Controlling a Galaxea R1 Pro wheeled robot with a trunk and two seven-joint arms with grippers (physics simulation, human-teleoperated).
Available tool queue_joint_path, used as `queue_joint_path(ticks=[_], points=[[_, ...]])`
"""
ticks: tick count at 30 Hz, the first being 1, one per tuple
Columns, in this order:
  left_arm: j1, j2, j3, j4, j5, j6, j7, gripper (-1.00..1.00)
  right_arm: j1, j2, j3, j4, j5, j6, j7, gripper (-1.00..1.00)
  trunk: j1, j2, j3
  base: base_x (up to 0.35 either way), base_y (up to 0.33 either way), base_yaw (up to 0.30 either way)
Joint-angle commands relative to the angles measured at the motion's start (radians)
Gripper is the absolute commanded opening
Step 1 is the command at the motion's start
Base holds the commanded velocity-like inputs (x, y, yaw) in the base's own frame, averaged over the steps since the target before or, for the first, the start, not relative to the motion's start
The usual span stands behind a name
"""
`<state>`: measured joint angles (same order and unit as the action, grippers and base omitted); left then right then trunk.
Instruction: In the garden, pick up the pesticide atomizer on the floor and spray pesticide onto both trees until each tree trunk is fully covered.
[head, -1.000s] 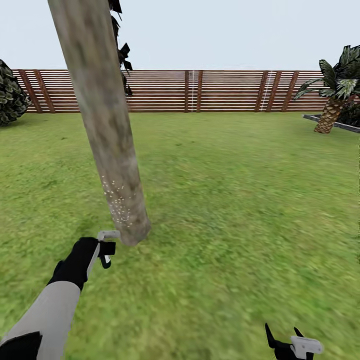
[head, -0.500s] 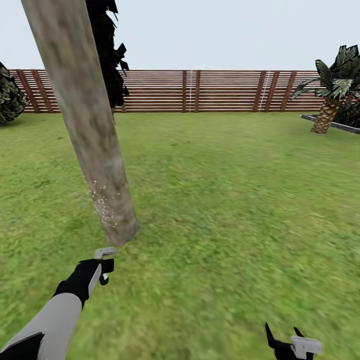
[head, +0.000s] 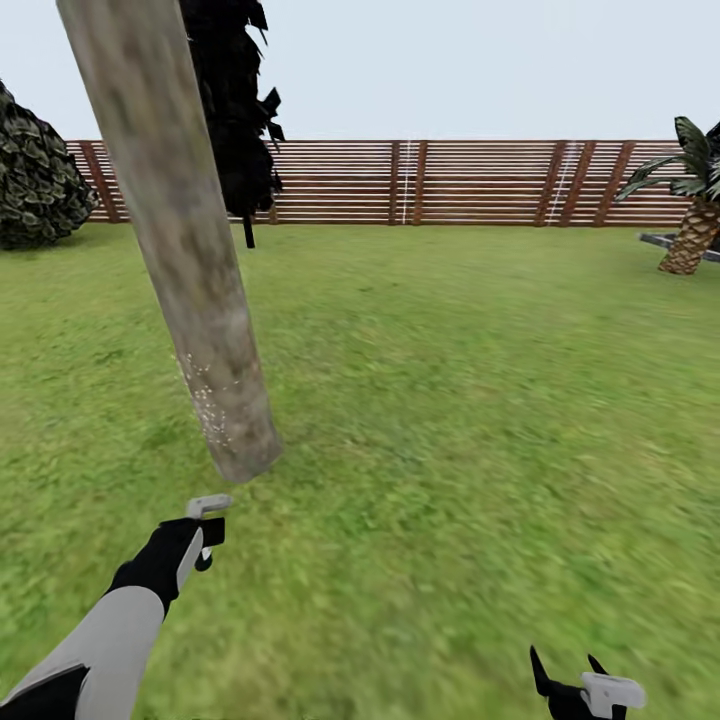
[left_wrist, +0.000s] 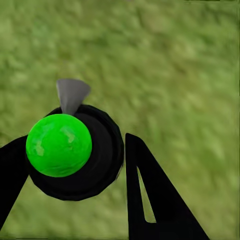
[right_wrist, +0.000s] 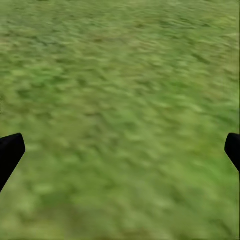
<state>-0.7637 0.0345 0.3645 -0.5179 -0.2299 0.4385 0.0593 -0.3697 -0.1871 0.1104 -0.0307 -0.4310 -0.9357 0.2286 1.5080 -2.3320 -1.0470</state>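
Left arm: reached forward and low at the head view's left.
Left gripper (head: 207, 532): fingers (left_wrist: 150, 200) closed around a round black body.
Right gripper (head: 570, 672): low at the right, fingers (right_wrist: 10, 152) spread wide apart.

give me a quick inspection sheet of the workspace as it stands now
surface: green lawn underfoot; no paving in view
job's things: pesticide atomizer sits in the left tool, seen from above with a bright green top and a grey nozzle; nearest tree trunk leans across the head view, pale speckles on its lower part; a second tree stands dark behind it
clutter: nothing seen
grippers: left tool shut on the atomizer, short of the trunk's base; right tool open, empty, over grass
cables: nothing seen
surroundings: brown slat fence, round dark bush far left, palm-like plant far right
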Motion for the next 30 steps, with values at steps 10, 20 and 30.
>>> queue_joint_path(ticks=[10, 20, 30], points=[[0.000, -0.001, 0.001, -0.001, 0.001, -0.001, 0.000, -1.00, 0.000, 0.000, 0.000, 0.000, 0.001, 0.000, 0.000, 1.00, 0.000, 0.000, 0.000, 0.144, -0.268, 0.278], [0.000, -0.001, 0.026, 0.000, 0.001, -0.015, 0.000, -1.00, 0.000, 0.000, 0.000, 0.000, 0.001, 0.000, 0.000, 1.00, 0.000, 0.000, 0.000, 0.153, -0.264, 0.098], [0.001, -0.002, 0.030, 0.001, 0.001, -0.035, 0.000, -1.00, 0.000, 0.000, 0.000, 0.000, 0.001, 0.000, 0.000, 1.00, 0.000, 0.000, 0.000, 0.152, -0.264, 0.021]])
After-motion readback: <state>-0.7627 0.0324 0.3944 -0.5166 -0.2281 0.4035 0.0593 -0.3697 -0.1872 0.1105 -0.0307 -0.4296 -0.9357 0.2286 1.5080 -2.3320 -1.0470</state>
